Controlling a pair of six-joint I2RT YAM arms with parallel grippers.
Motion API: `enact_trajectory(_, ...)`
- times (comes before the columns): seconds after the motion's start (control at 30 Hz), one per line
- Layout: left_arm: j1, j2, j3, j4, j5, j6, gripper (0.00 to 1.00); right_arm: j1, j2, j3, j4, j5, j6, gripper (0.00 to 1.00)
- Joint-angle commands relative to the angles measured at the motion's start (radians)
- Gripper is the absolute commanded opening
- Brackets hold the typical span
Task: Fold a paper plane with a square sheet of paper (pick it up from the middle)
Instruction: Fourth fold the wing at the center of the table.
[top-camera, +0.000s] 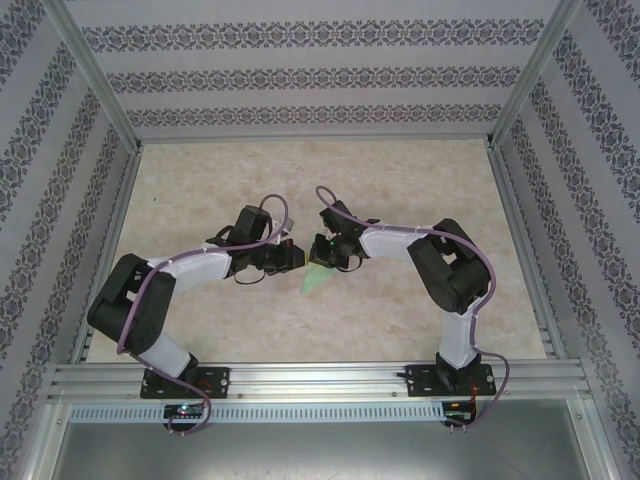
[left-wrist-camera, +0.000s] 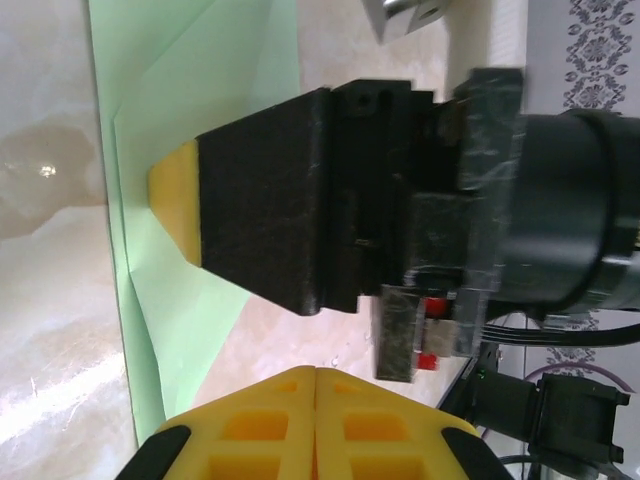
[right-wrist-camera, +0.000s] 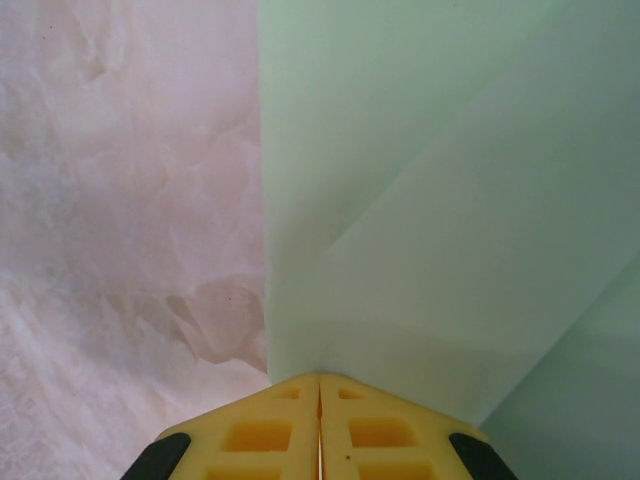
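left claw (left-wrist-camera: 315, 375) clenched, tip at the edge of the paper (left-wrist-camera: 200, 85) | right claw (right-wrist-camera: 320, 380) clenched, tip down on the creased paper, mid worktop (top-camera: 200, 190) between both claws | paper fans ahead and right of right claw | right claw's body blocks much of the left wrist view | patterned walls (top-camera: 320, 70) beyond

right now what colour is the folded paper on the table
Plain pale green; the thin folded paper shows best in the right wrist view.
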Motion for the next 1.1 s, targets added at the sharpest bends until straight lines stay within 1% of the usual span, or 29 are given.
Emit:
enact_trajectory(0.0, 0.004, 0.043, -0.016, 0.062, 0.058, -0.006, 0.08, 0.002, 0.055, -0.011, -0.043, 0.032, -0.002, 0.08)
enact_trajectory(0.2, -0.004, 0.088, -0.029, 0.069, 0.058, 0.001, 0.08, 0.002, 0.052, -0.014, -0.039, 0.031, 0.002, 0.08)
enact_trajectory(0.3, -0.008, 0.117, -0.026, 0.081, 0.091, 0.002, 0.09, 0.003, 0.052, -0.014, -0.041, 0.032, 0.003, 0.08)
enact_trajectory(0.43, -0.022, 0.137, -0.018, 0.067, 0.087, 0.024, 0.11, 0.003, 0.049, -0.016, -0.044, 0.035, 0.000, 0.08)
enact_trajectory(0.57, -0.029, 0.160, -0.011, 0.032, 0.065, 0.052, 0.11, 0.003, 0.051, -0.016, -0.045, 0.036, 0.001, 0.08)
enact_trajectory(0.67, -0.031, 0.161, -0.011, -0.015, 0.022, 0.077, 0.12, 0.003, 0.052, -0.017, -0.046, 0.036, 0.002, 0.08)
enact_trajectory(0.73, -0.030, 0.171, -0.007, -0.028, 0.042, 0.095, 0.12, 0.003, 0.052, -0.017, -0.043, 0.036, 0.004, 0.08)
enact_trajectory(0.8, -0.032, 0.174, -0.005, -0.055, 0.023, 0.109, 0.12, 0.004, 0.052, -0.017, -0.044, 0.035, 0.003, 0.08)
enact_trajectory(0.93, -0.034, 0.185, 0.011, -0.169, -0.021, 0.180, 0.12, 0.003, 0.052, -0.018, -0.051, 0.040, 0.000, 0.08)
enact_trajectory(1.07, -0.035, 0.196, 0.002, -0.200, -0.035, 0.198, 0.12, 0.004, 0.054, -0.019, -0.050, 0.040, 0.001, 0.08)
